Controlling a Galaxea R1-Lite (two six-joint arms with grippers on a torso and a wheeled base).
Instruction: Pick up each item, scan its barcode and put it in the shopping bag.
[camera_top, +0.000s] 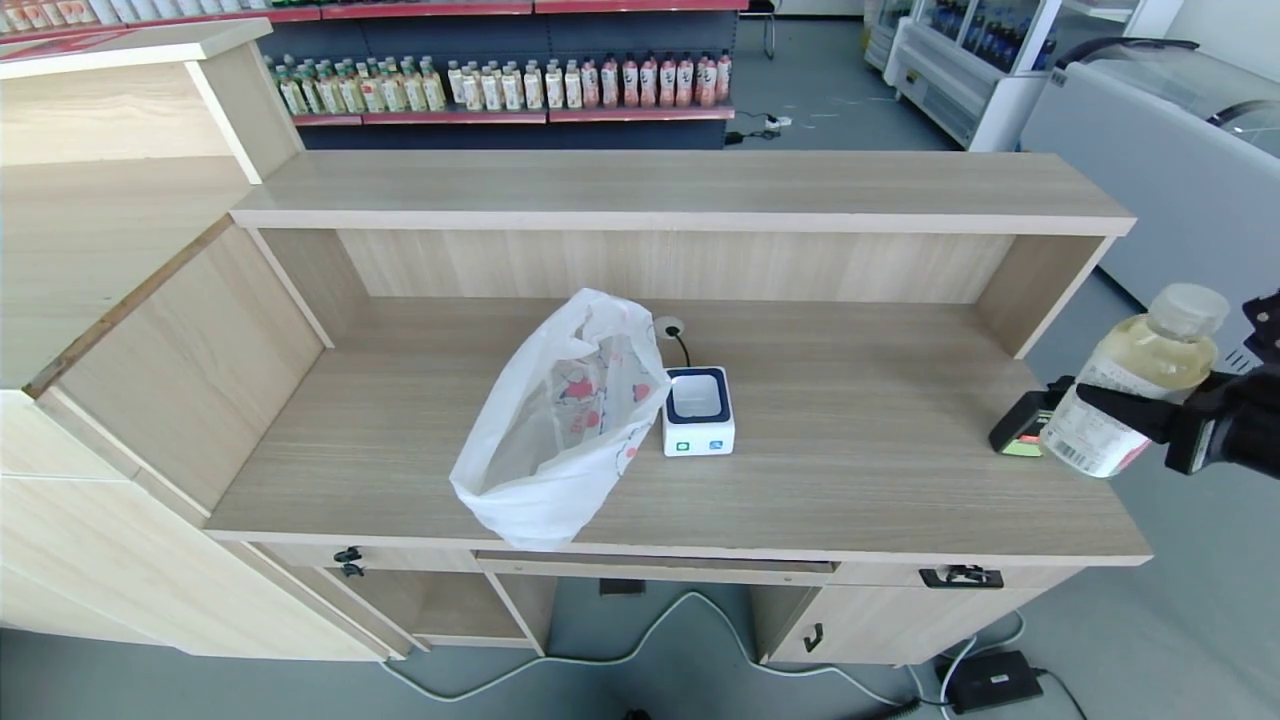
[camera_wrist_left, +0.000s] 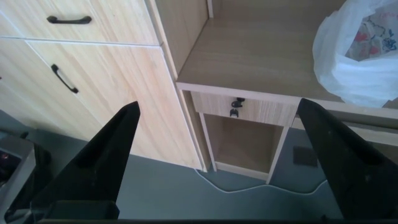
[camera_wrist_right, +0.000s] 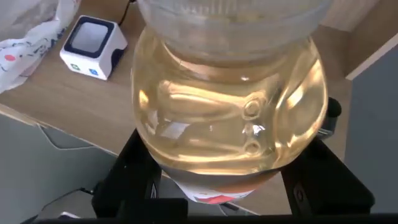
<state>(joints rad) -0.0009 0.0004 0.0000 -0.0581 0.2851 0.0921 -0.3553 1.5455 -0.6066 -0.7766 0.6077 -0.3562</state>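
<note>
The likeliest slip from here, in my judgement, is the bottle turning or sliding in the grasp. The clear plastic bottle of pale yellow liquid with a white cap (camera_top: 1150, 362) is round and smooth, and the right tool (camera_top: 1128, 415) is clamped across its labelled lower body while it leans, cap toward 1 o'clock. If it turns, the barcode would face away from the scanner.

A second risk is the small black container at the right edge of the light wooden counter (camera_top: 850, 430). It lies just beside the bottle's base, at its 9 o'clock, and a low sweep inward could knock it.

The white cube scanner with a dark blue top (camera_top: 698, 410) sits well apart from the bottle, at its 9 o'clock. The white plastic shopping bag (camera_top: 560, 420) slumps against the scanner's 9 o'clock side. Its limp mouth may fold shut under a descending bottle.

The left tool (camera_wrist_left: 217, 109) hangs with fingers spread wide, holding nothing, off the counter's front left corner, the bag at its 2 o'clock.
</note>
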